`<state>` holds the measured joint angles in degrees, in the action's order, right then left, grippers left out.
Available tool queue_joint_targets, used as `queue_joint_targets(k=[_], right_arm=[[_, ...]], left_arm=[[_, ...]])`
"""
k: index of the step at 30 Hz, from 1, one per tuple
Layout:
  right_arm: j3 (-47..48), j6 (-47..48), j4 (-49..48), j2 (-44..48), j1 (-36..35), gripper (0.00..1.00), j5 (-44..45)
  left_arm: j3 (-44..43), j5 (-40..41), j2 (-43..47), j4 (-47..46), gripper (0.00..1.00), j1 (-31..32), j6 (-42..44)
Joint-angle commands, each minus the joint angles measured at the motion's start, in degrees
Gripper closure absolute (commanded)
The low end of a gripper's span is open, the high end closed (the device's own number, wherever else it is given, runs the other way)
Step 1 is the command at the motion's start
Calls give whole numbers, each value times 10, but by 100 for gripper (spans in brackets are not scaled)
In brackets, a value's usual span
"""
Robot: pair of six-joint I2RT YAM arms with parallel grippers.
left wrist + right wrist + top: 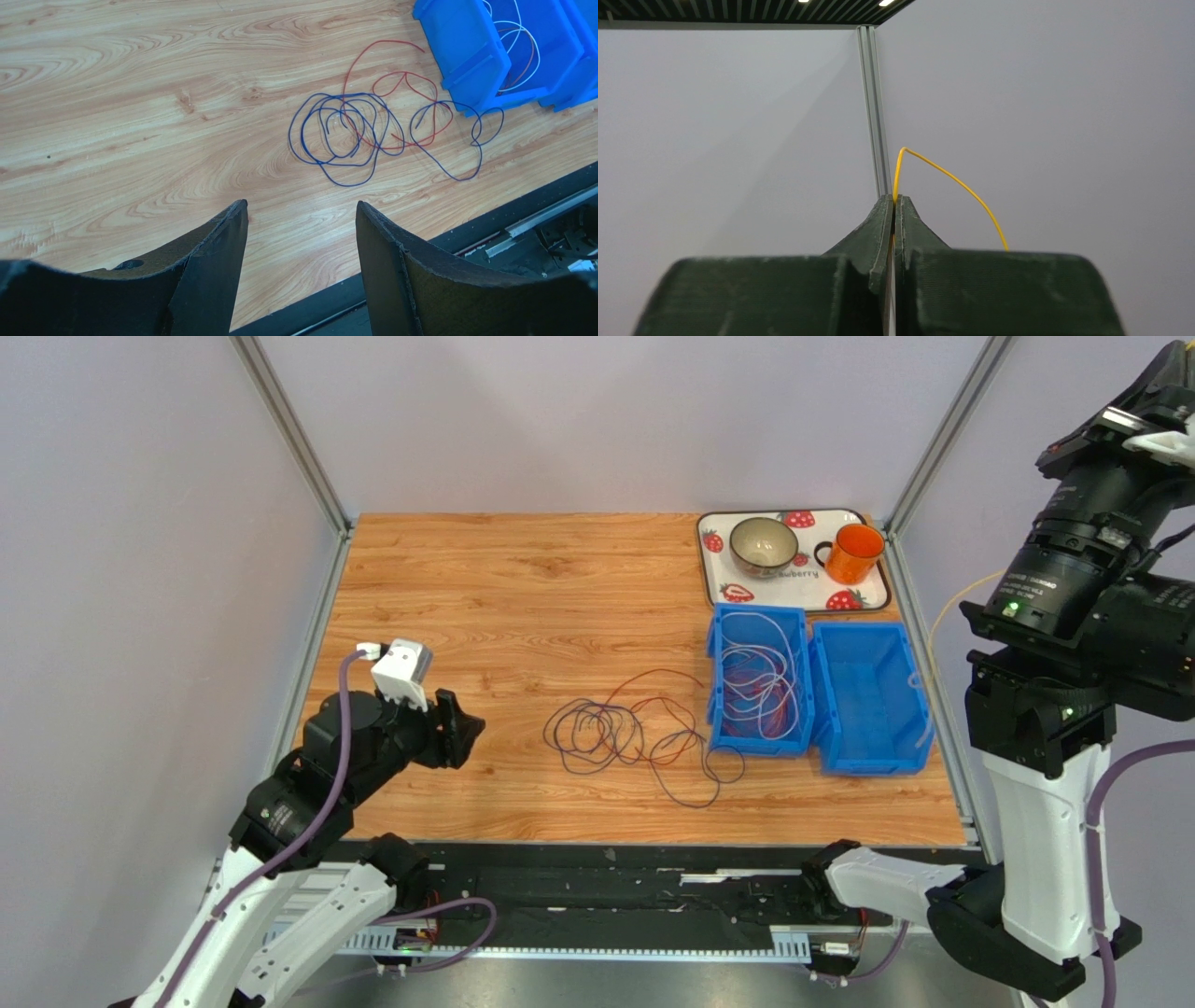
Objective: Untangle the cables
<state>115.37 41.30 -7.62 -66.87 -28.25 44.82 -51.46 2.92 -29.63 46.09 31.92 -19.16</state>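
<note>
cables (631, 735) tangled beside blue bins (870, 693); right gripper (894, 200) pinches yellow wire (962, 186), left gripper (302, 204) apart.

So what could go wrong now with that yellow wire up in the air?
The right arm's jaws pinch the thin yellow wire only at their tips, so it could slip free. It hangs toward the right-hand blue plastic bin; if snagged there, lifting higher might drag the bin. The purple and red wire tangle reaches the other blue plastic bin, so tugging it could shift that one too.
</note>
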Motion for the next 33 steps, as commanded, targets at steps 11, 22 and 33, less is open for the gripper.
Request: queue_joint_targets(k=[11,22,33], right_arm=[[-129,-115,41,47,124,100,-27],[-220,-232,73,61,228,100,-62],[-333,-370,147,94,277,100,-86]], left_arm=[[-1,31,-6,7,33,26,-5],[-2,45,-14,11,33,36,-8],[-2,46,-17,11,34,36,-7]])
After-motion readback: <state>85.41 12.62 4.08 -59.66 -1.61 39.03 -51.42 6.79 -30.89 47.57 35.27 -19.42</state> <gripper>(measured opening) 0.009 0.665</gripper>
